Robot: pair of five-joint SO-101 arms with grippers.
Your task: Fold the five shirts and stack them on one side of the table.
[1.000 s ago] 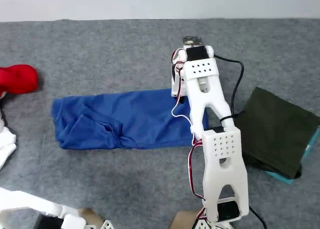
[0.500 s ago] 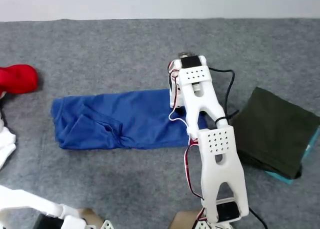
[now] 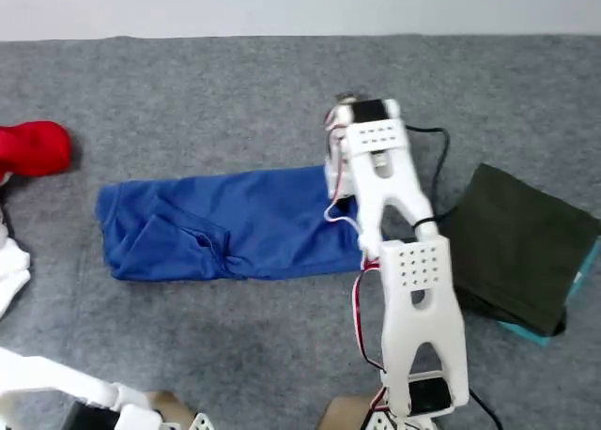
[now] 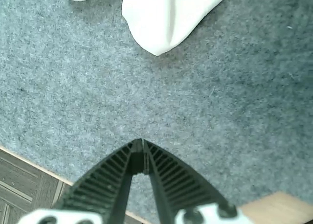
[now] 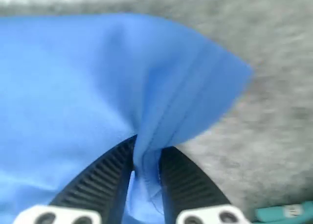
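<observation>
**Inspector A:** Right pincer?

**Inspector B:** We find it clamped on a raised fold at one end of the blue shirt, which lies stretched across the middle of the bench.

**Inspector A:** Left pincer?

**Inspector B:** Closed on nothing, over bare bench near a white shirt.

**Inspector A:** Other garments?

**Inspector B:** We note a dark green shirt folded on the right arm's side, and a red shirt at the opposite edge.

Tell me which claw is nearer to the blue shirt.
Right. The right claw grips the blue shirt at its edge; the left claw, shut, is over grey carpet near a white shirt, away from the blue one.
</observation>
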